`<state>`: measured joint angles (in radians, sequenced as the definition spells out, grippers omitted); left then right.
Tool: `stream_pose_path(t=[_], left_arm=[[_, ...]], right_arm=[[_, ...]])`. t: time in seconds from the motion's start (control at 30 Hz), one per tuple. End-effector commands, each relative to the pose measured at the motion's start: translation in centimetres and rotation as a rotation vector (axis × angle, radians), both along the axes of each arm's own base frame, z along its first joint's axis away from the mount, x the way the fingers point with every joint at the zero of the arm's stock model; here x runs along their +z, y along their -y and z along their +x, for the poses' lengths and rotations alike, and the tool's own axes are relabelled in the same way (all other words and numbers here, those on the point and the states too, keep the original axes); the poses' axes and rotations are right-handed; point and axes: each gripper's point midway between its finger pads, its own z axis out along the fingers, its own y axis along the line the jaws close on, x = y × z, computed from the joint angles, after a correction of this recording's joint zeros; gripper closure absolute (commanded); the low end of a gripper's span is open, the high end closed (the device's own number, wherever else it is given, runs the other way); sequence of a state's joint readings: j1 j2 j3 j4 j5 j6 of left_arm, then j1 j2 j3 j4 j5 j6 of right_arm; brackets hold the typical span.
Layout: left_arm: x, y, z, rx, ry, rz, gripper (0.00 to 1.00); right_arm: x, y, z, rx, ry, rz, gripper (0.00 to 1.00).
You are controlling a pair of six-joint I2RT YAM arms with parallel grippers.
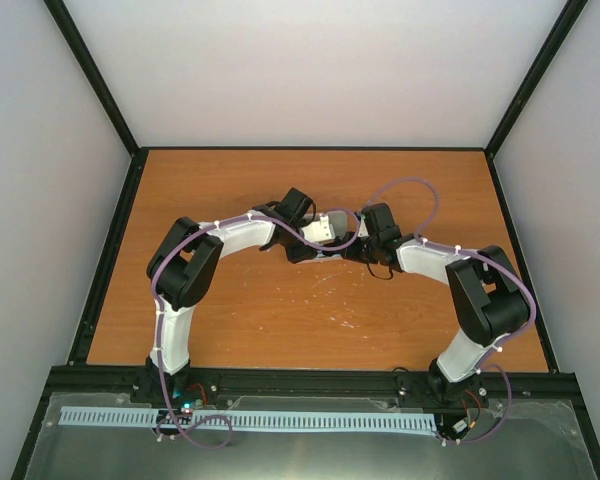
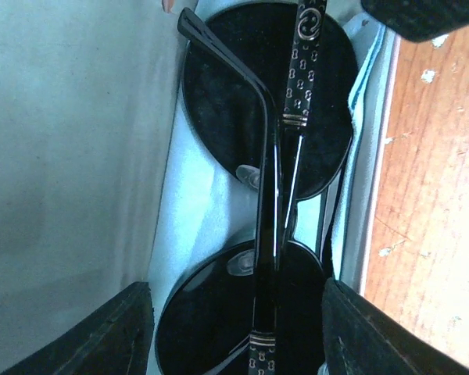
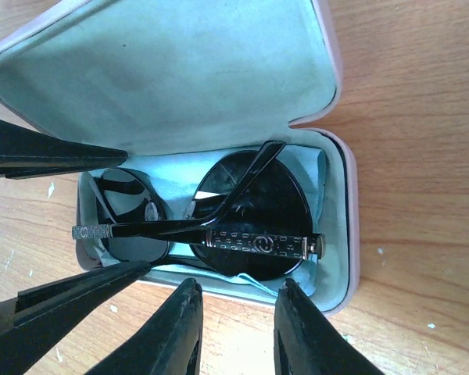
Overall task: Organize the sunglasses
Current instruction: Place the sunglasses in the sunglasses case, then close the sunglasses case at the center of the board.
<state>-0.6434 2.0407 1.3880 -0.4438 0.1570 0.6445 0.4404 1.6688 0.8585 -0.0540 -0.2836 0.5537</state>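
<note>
The sunglasses lie folded, arms crossed over the dark lenses, inside the open pink case on the pale blue cloth. In the top view the case sits mid-table between both wrists. My left gripper is open, its fingers standing either side of one lens of the sunglasses, over the cloth. My right gripper is open and empty, just above the table at the case's front rim, beside the other lens. The left fingers also show in the right wrist view.
The case lid stands open with its teal lining facing up. The wooden table is ringed by a black frame and white walls. Both arms arch inward from the near edge.
</note>
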Motion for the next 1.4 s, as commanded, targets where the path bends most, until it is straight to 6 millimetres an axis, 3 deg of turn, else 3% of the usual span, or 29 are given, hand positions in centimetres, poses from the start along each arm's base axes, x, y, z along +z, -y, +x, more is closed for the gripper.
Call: stream_pose_path(t=[0.0,0.3,0.63,0.8,0.93,1.03,1.1,1.17,1.23,1.37], left_arm=[[0.4,0.5,-0.7,-0.004,-0.028,-0.009,0.38],[1.0,0.8,-0.5,-0.005,-0.009,-0.019,0.36],[2.6,1.1,-0.3,0.002,0.022,-0.049,0.25],[4.7,1.5,-0.6,0.000,0.028,-0.099,0.24],[8.1,2.3,-1.4,-0.016,0.030,-0.193,0.24],[11.2,2.8,-1.7,-0.023,0.054,-0.265,0.31],[13.3,2.5,-1.0,-0.005,0.116,-0.297,0.49],[14.2,1.7,0.5,0.027,0.177,-0.306,0.64],[14.0,0.6,2.7,0.067,0.203,-0.293,0.71],[11.1,-1.2,6.3,0.132,0.134,-0.250,0.79]], right_arm=[[0.5,-0.1,0.4,-0.027,0.016,0.008,0.73],[-1.8,-0.8,0.7,-0.008,-0.047,-0.030,0.75],[-4.3,-0.5,0.1,-0.012,-0.098,-0.075,0.76],[-4.6,-0.4,0.2,-0.010,-0.099,-0.094,0.76],[-4.9,-0.2,0.2,-0.006,-0.102,-0.109,0.76],[-4.8,-0.1,0.2,-0.004,-0.099,-0.115,0.75],[-4.7,-0.1,0.3,-0.003,-0.096,-0.116,0.75],[-4.4,-0.1,0.3,-0.003,-0.091,-0.115,0.75],[-4.1,-0.2,0.4,-0.001,-0.085,-0.113,0.75],[-3.6,-0.2,0.5,0.002,-0.071,-0.112,0.75]])
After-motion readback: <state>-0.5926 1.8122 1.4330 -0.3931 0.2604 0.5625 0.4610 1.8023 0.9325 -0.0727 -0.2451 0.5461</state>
